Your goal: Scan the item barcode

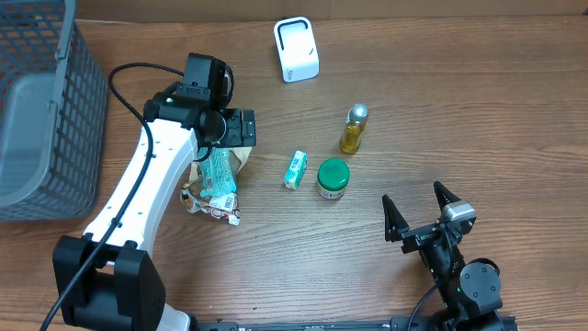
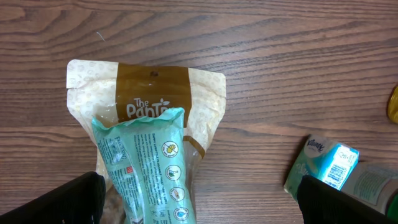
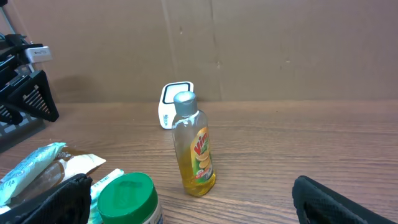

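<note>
A white barcode scanner (image 1: pixel 296 50) stands at the back of the table, small behind the bottle in the right wrist view (image 3: pixel 170 106). My left gripper (image 1: pixel 236 129) hangs open over a teal wipes pack (image 2: pixel 149 168) that lies on a beige paper pouch (image 2: pixel 155 87); the pack runs between the spread fingers (image 2: pixel 62 202), untouched. A small tissue pack (image 1: pixel 295 169) shows its barcode (image 2: pixel 339 167). My right gripper (image 1: pixel 420 210) stands open near the front, facing a yellow bottle (image 3: pixel 194 146) and a green-lidded jar (image 3: pixel 126 198). Nothing is held.
A grey wire basket (image 1: pixel 37 110) fills the left edge. A small printed snack packet (image 1: pixel 213 210) lies in front of the pouch. The bottle (image 1: pixel 354 129) and jar (image 1: pixel 333 177) stand mid-table, with bare wood to the right of them.
</note>
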{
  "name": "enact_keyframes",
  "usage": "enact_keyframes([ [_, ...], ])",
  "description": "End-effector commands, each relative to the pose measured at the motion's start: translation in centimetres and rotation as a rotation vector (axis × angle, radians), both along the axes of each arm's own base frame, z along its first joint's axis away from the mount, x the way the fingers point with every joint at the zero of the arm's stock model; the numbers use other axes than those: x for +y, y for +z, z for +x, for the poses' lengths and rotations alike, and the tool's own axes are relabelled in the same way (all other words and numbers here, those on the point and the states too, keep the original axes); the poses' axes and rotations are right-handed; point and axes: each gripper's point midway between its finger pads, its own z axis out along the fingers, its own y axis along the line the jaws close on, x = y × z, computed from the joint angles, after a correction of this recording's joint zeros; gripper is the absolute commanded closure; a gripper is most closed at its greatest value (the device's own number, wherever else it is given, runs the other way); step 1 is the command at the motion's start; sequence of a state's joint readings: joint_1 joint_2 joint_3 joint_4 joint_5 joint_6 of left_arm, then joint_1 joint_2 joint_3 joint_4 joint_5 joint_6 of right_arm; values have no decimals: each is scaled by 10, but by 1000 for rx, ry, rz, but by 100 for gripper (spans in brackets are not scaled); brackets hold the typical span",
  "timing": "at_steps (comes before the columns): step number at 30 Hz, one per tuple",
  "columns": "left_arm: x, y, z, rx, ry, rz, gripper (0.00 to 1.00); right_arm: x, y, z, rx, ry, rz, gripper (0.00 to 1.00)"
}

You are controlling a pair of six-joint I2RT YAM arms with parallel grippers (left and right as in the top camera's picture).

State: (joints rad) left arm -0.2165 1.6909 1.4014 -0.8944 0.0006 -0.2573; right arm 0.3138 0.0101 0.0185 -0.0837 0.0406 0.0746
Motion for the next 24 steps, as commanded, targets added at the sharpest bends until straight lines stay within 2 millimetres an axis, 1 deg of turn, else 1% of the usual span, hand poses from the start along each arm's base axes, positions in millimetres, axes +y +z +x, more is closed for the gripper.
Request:
enact_keyframes([
  [1, -6, 7, 4, -19, -27, -8, 1, -1, -3, 1, 0, -5, -4, 0],
  [22, -5, 7, 4, -20, -27, -7, 0, -1, -3, 1, 0, -5, -4, 0],
  [24, -6, 7, 4, -19, -27, -8, 0, -5, -2, 2, -3, -28, -9, 0],
])
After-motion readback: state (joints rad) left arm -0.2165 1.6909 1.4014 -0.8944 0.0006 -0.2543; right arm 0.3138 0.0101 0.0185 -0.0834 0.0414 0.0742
